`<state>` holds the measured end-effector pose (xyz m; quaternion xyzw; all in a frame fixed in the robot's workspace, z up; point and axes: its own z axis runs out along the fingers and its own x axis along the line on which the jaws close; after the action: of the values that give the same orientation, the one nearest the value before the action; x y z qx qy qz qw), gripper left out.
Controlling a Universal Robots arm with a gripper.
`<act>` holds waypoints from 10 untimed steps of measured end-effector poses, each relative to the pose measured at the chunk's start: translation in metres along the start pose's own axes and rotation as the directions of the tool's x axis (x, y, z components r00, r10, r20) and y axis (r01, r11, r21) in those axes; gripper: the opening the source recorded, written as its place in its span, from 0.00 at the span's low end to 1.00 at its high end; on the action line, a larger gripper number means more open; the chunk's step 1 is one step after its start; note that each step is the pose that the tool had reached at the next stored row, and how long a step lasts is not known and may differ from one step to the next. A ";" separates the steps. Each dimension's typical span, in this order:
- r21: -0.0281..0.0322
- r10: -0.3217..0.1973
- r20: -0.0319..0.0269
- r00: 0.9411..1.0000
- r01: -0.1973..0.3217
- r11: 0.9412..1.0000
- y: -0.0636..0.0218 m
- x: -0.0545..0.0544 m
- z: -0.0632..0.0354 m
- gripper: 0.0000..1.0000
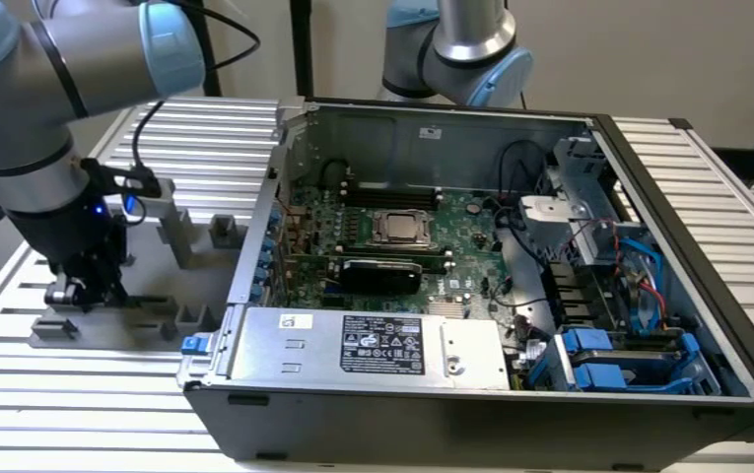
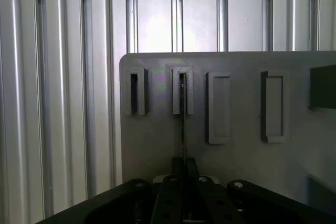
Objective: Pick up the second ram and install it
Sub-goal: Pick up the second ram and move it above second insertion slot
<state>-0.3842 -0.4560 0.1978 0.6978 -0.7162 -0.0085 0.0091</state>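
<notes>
One robot arm (image 1: pixel 34 148) reaches down over a grey slotted holder (image 1: pixel 101 330) near the edge of the bench (image 1: pixel 74 419) on the exterior view's left. Its gripper (image 1: pixel 81 294) is low over the holder's sockets. From the wrist, the jaws are closed on the second ram (image 2: pixel 182 129), seen edge-on as a thin dark strip running from the fingers to the second slot in from one end of the holder. Whether its far end is seated there cannot be told. An open computer case (image 1: pixel 482 419) sits just beside the holder toward the bench's middle, its motherboard (image 1: pixel 462 246) and silver CPU (image 1: pixel 403 229) exposed.
</notes>
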 end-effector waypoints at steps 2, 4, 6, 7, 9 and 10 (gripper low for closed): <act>0.000 0.000 0.000 1.000 0.000 1.000 0.0000 0.000 -0.0014 0.00; 0.000 0.000 0.000 1.000 0.000 1.000 0.0001 0.000 -0.0031 0.00; 0.000 0.000 0.000 1.000 0.000 1.000 0.0001 0.000 -0.0050 0.00; 0.000 0.000 0.000 1.000 0.000 1.000 0.0002 0.000 -0.0063 0.00; 0.000 0.000 0.000 1.000 0.000 1.000 0.0002 0.000 -0.0093 0.00; 0.000 0.000 0.000 1.000 0.000 1.000 0.0003 0.000 -0.0111 0.00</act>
<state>-0.3842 -0.4560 0.2089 0.6978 -0.7162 -0.0085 0.0091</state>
